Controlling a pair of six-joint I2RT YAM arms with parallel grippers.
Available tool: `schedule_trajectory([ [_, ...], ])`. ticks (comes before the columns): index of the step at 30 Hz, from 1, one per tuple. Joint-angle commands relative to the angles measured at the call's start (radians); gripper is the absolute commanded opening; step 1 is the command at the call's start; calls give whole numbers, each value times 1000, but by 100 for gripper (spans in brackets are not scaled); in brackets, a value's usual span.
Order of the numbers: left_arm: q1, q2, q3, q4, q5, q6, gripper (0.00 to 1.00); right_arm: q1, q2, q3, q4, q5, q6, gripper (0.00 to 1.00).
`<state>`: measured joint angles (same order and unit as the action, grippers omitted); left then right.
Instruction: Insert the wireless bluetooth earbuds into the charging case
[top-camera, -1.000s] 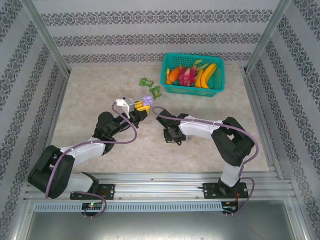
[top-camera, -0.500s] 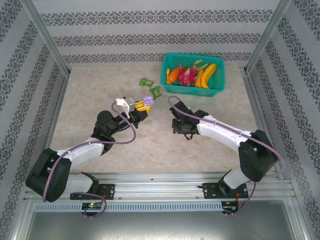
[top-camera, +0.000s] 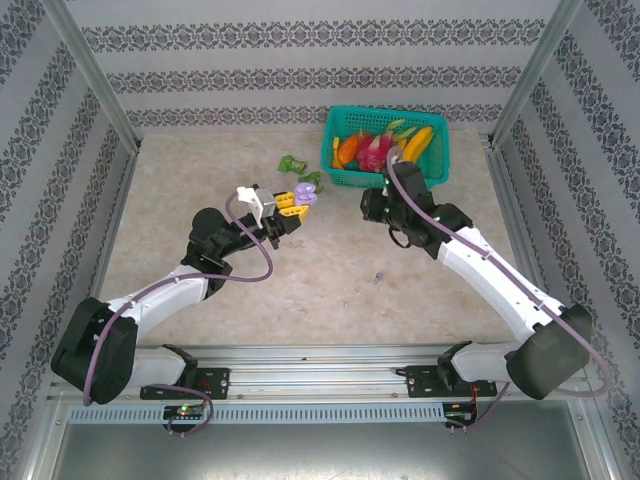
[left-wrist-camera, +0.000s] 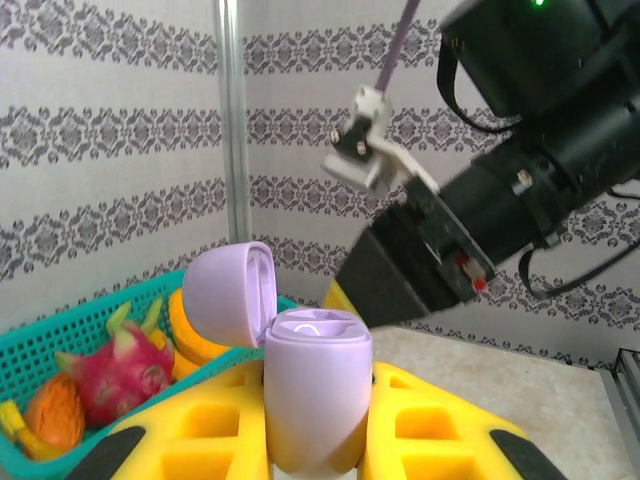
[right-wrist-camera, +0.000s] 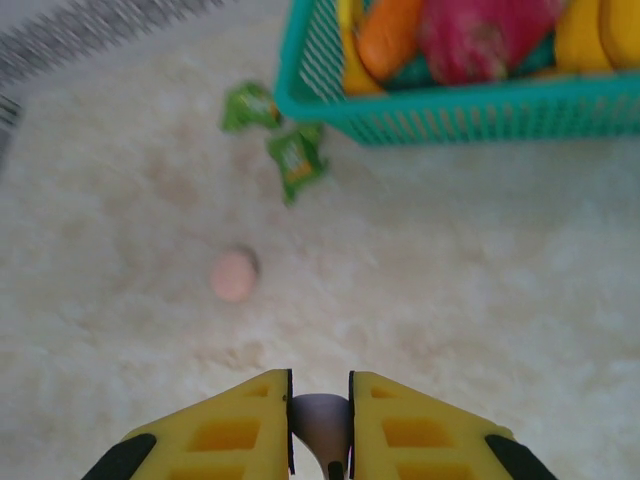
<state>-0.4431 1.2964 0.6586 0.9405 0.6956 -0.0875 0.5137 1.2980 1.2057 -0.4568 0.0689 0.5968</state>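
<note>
Top external view took in one teal plastic mesh basket (top-camera: 350, 178) holding toy fruit at the far side of the pale mottled surface (top-camera: 170, 190). Just off the basket's near left corner, the left hand (top-camera: 295, 199) was closed on one pale purple round plastic charging case (top-camera: 306, 193), held above the surface.

The left wrist view had that case upright between the hand's two yellow fingers (left-wrist-camera: 430, 430). They gripped its body, and its one hinged lid (left-wrist-camera: 232, 295) stood open on the basket side. The black end of the right arm (left-wrist-camera: 450, 250) hung near the case, to its right.

The right hand (right-wrist-camera: 320, 378), by the basket's near wall, was narrow. Its two yellow fingers pinched one pale purple bean-sized plastic earbud (right-wrist-camera: 320, 420).

In the right wrist view, two green crumpled wrappers (right-wrist-camera: 250, 105) (right-wrist-camera: 297, 160) lay on the surface just beside the basket's left corner, close together. One small round pale pink piece (right-wrist-camera: 235, 275) lay alone, farther from the basket than the wrappers. Whether it was an earbud or a case could not be told.
</note>
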Motion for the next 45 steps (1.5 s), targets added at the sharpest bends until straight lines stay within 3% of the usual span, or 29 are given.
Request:
schedule_trajectory([
  [1, 5, 25, 56, -1, 58, 50, 0, -8, -26, 82, 79, -44, -52, 18],
  [13, 4, 123, 121, 58, 63, 31, 0, 50, -62, 130, 307, -150, -73, 18],
  [27, 3, 155, 169, 92, 65, -4, 0, 128, -97, -42, 583, -242, -156, 17],
  [45, 4, 166, 185, 111, 70, -26, 0, 154, -55, -76, 629, -271, -154, 16],
])
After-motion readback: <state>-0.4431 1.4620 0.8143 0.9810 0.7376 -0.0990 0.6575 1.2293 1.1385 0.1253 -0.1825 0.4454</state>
